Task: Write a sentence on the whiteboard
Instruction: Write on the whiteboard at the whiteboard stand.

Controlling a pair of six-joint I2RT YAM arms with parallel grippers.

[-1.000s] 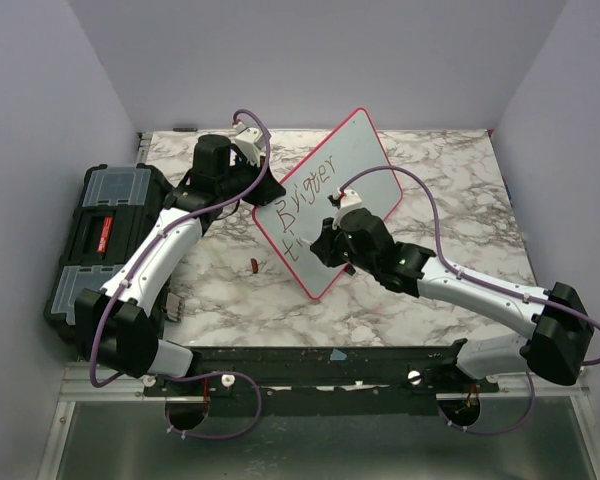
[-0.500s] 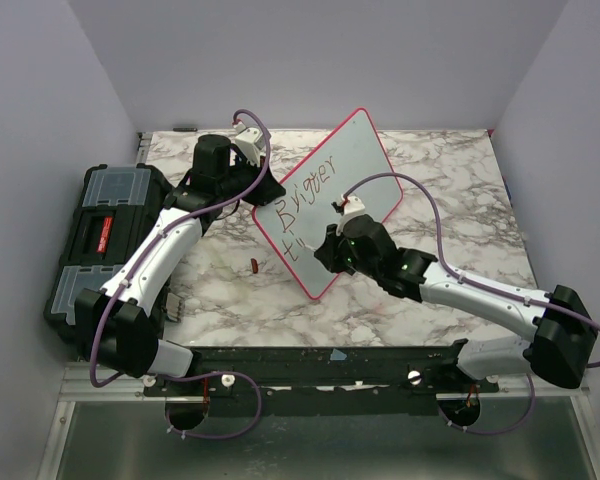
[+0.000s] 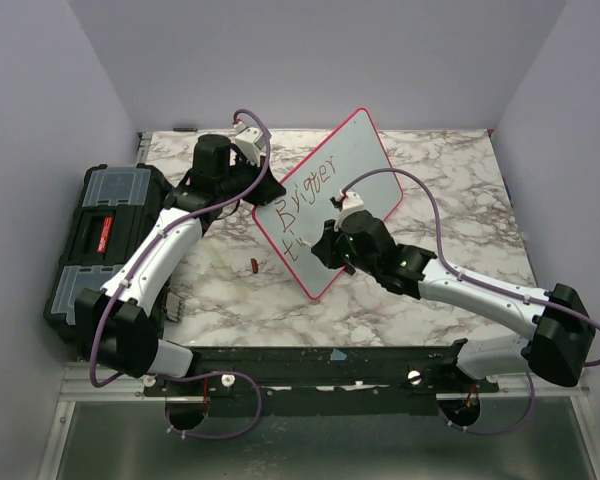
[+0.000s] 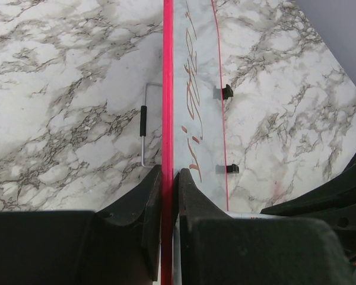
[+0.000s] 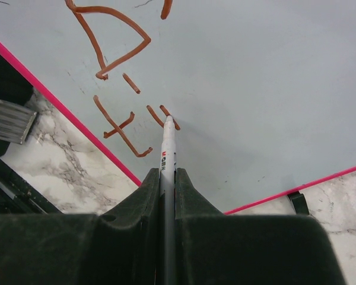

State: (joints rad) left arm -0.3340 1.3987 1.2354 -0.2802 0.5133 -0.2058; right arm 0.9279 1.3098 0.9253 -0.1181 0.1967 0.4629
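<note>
**Asker:** What is your left claw doing?
**Me:** My left gripper (image 4: 168, 172) is pinching the pink frame of the whiteboard (image 3: 365, 165) edge-on. The jaws are drawn almost together, with one finger on each face of the board.

**Asker:** And where is the board sitting?
**Me:** It is standing tilted on the marble table (image 3: 460, 180), near the middle and to the right of the black toolbox (image 3: 100, 235). A thin wire stand (image 4: 143, 127) is showing behind it. Two black clips (image 4: 226, 92) are sitting on its far edge.

**Asker:** The right claw?
**Me:** My right gripper (image 5: 168, 173) is clamping all the way down on a white marker (image 5: 168, 145). The marker is lying in the slot between my fingers and pointing forward, with its tip pressing on the board's face.

**Asker:** Where is the writing?
**Me:** The sentence (image 3: 305, 195) is running up the board in reddish-brown. The top line is reading "Brigter", and under it there is a "t" with short strokes beside it. The tip is touching one of those strokes, near the lower left frame.

**Asker:** Anything else lying about?
**Me:** A small red-brown thing (image 3: 254, 265) is lying on the marble just left of the board's lower corner. I am not making out what it is.
</note>
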